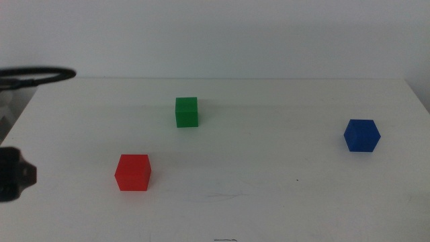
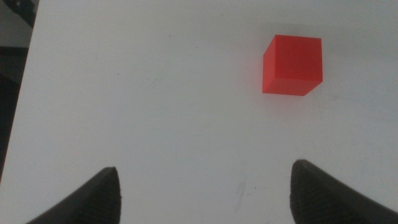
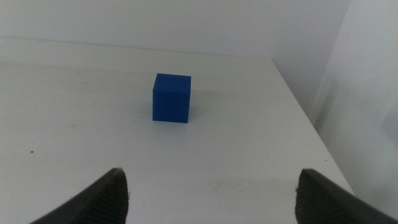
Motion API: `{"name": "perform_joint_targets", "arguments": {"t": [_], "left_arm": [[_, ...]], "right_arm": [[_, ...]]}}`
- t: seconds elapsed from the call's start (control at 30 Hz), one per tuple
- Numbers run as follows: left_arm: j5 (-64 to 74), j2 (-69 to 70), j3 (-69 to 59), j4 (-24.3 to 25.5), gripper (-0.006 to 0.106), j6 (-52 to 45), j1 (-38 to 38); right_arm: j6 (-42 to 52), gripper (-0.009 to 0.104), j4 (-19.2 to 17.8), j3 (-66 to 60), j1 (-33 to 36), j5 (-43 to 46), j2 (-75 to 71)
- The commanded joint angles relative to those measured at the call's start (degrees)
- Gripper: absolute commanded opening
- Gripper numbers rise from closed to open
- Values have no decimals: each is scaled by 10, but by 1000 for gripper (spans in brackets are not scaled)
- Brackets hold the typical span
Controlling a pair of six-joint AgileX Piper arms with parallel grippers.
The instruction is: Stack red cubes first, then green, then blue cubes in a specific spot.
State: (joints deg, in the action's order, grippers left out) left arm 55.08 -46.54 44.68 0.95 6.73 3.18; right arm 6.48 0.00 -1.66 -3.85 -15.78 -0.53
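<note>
At lower left of the counter (image 1: 269,202) sits the red cube (image 1: 132,173), light, rigid, matte; we judge opposite flat faces grip best. Our left pincer (image 2: 205,186) gapes wide, empty; the right pincer (image 3: 211,190) likewise.

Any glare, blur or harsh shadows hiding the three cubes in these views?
Middle view: soft, even light; the small matte red cube, green cube and blue cube read clearly with faint shadows. Left wrist view: bright white tabletop, red cube sharp. Right wrist view: blue cube sharp; jaw tips slightly soft in both wrist views.
</note>
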Motion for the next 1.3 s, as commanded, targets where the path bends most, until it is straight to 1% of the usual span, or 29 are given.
{"name": "perform_joint_targets", "arguments": {"t": [0.0,0.03,0.2,0.3,0.5,0.7,0.97,1.27], "left_arm": [[-21,-30,38,-6,93,2,2],[-16,-44,48,-9,93,2,2],[33,-133,121,-58,93,-19,2],[57,-190,158,-73,93,-27,8],[58,-302,224,-50,93,-11,67],[57,-407,277,-55,93,7,104],[42,-514,314,-58,93,6,130],[-10,-570,319,-56,93,-6,134]], "right_arm": [[7,82,-3,10,-3,43,-14],[7,82,-3,10,-3,43,-14],[7,82,-3,10,-3,43,-14],[7,82,-3,10,-3,43,-14],[7,82,-3,10,-3,43,-14],[7,82,-3,10,-3,43,-14],[7,82,-3,10,-3,43,-14],[7,82,-3,10,-3,43,-13]]}}
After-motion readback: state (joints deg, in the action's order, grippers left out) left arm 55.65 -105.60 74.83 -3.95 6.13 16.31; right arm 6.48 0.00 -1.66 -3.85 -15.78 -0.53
